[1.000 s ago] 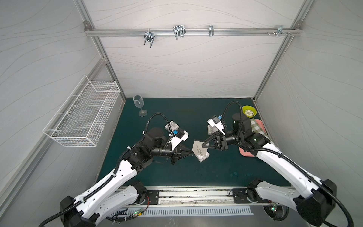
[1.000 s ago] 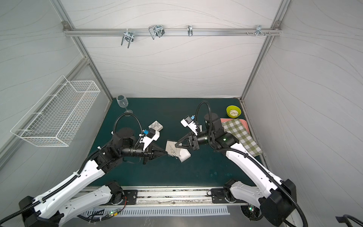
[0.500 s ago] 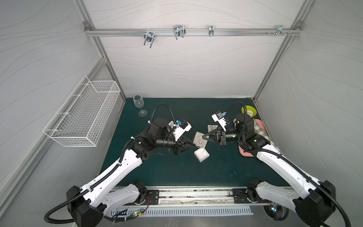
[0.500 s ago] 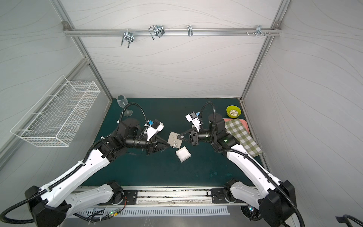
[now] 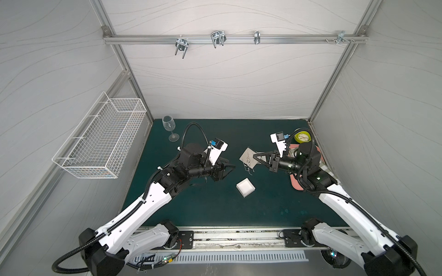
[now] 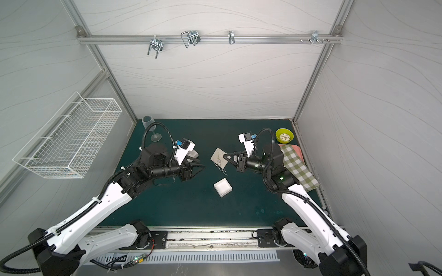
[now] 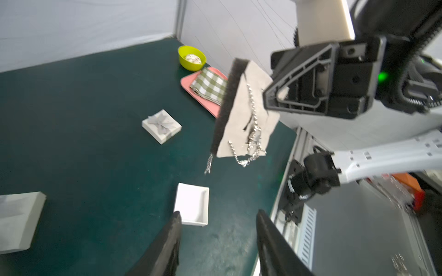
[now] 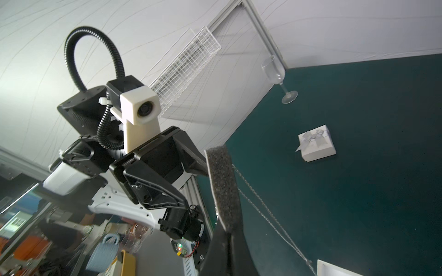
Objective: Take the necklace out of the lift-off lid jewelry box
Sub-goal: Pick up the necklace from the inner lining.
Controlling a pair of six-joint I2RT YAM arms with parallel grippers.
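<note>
The silver chain necklace (image 7: 253,133) is clear of the open white box base (image 5: 245,187), which lies on the dark green counter (image 5: 215,210) just nearer than it. The chain is threaded on a grey-faced black foam pad (image 7: 239,119) that is raised on edge between our 2 hands, and its loose loops hang straight down past the pad's lower edge. Our right hand (image 5: 254,157) is clamped on the pad's right side. Our left hand (image 7: 217,215), about half spread and empty, sits just left of the pad, so we judge it best placed to draw the chain free.
</note>
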